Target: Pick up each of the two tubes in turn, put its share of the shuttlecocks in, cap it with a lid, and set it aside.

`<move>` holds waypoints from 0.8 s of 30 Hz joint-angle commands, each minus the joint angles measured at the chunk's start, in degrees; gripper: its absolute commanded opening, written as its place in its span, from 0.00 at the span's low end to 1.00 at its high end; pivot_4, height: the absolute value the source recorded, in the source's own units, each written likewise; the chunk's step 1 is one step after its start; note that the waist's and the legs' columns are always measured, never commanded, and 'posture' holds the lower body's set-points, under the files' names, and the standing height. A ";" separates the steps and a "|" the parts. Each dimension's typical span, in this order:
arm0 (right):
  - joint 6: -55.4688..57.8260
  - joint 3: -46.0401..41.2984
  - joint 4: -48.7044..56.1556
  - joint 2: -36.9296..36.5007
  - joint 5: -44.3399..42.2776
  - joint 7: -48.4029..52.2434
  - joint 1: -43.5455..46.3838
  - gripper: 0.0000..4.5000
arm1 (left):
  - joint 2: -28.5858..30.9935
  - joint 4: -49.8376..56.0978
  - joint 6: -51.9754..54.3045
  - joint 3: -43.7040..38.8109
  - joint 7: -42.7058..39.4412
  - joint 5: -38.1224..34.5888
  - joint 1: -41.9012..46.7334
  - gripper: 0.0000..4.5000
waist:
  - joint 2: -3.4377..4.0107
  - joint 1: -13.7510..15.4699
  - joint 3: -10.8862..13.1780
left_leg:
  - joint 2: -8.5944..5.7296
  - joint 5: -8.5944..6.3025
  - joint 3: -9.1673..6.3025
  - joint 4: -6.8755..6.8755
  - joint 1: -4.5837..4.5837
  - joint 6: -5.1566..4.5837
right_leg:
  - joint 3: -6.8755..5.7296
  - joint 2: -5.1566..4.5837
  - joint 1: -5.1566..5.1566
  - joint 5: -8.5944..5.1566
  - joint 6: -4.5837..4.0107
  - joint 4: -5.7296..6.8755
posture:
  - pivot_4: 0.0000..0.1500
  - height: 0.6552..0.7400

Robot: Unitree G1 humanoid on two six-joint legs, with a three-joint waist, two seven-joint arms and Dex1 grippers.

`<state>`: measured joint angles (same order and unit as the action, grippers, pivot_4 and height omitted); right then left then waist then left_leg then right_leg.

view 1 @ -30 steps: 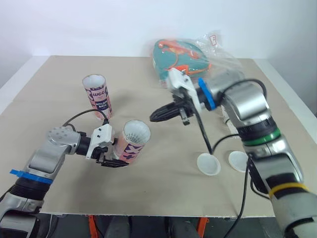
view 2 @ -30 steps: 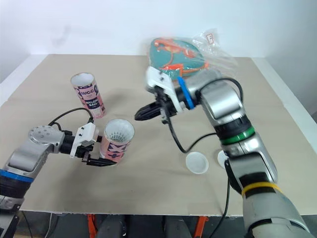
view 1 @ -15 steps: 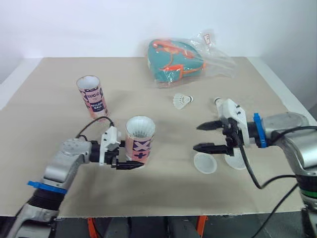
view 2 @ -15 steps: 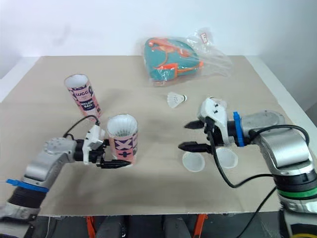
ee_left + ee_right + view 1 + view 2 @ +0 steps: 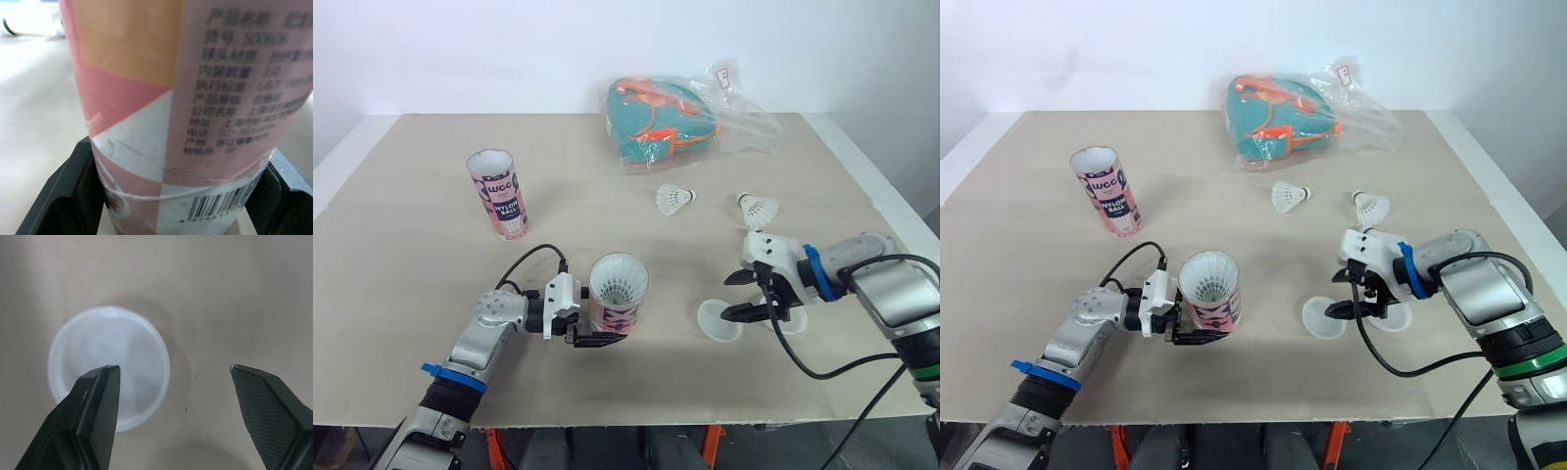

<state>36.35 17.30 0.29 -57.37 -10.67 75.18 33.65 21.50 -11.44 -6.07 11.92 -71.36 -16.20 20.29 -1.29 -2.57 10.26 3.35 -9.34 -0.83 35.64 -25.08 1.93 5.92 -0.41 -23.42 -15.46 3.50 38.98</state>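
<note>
Tube (image 5: 615,304) sits clamped in left tool (image 5: 603,333), foot partly hidden; right tool (image 5: 725,297) gapes wide over lid (image 5: 713,323).

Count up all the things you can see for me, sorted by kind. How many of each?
Tubes: 2
Lids: 2
Loose shuttlecocks: 2
Plastic-wrapped bag: 1
Total: 7
</note>
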 commanded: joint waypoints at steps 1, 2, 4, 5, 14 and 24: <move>-1.40 0.49 -0.22 0.18 1.32 1.58 1.57 0.86 | -0.62 -1.71 -0.58 -0.09 1.55 0.83 0.22 0.76 | 0.00 -0.01 0.00 | 0.00 0.00 -0.01 0.01 0.00 0.00 | 0.00 0.00 0.01 0.01 0.01 0.00 | 1.00 0.99; -1.66 0.91 -0.60 0.38 1.78 1.70 1.76 0.86 | -0.85 -1.94 -0.47 0.01 1.64 0.79 0.33 0.76 | 0.00 -0.01 0.00 | 0.00 0.00 0.00 0.03 0.01 0.00 | 0.00 0.00 0.01 0.02 0.02 0.00 | 1.00 0.99; -1.96 1.48 -0.95 0.68 2.44 2.04 1.83 0.86 | -1.10 -2.31 -0.82 0.40 1.73 1.15 0.40 0.76 | 0.00 -0.01 0.00 | -0.01 0.00 -0.01 0.08 0.00 0.00 | 0.00 0.00 0.03 0.05 0.04 0.00 | 1.00 0.99; -2.58 2.29 -1.09 0.71 3.30 2.24 1.63 0.86 | -1.27 -2.42 -0.78 0.72 1.69 1.30 0.47 0.76 | 0.00 -0.01 0.00 | -0.01 0.00 0.00 0.10 0.01 0.00 | 0.01 0.00 0.04 0.06 0.05 0.00 | 1.00 0.99; -7.26 3.68 -0.46 0.18 8.60 1.82 -0.09 0.38 | -1.83 -2.25 0.70 1.25 1.27 0.95 1.15 0.76 | -0.04 0.02 -0.06 | -0.01 0.00 -0.01 0.18 0.05 0.00 | 0.01 0.00 0.11 0.08 0.06 0.00 | 1.00 0.99; -4.45 -0.78 6.02 -0.14 4.30 3.13 -1.01 0.00 | -2.08 -3.57 0.25 1.25 1.19 1.04 2.56 0.76 | -0.04 0.03 -0.06 | -0.02 0.02 0.00 0.21 0.04 0.01 | 0.03 0.00 0.11 0.10 0.03 0.00 | 1.00 0.99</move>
<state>30.80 18.40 3.89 -57.00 -4.87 77.55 32.39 19.24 -14.65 -5.78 12.85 -70.49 -16.13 22.42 -1.33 -2.54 10.20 3.34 -9.32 -0.83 35.83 -25.05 1.94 5.95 -0.41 -23.32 -15.34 3.57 38.98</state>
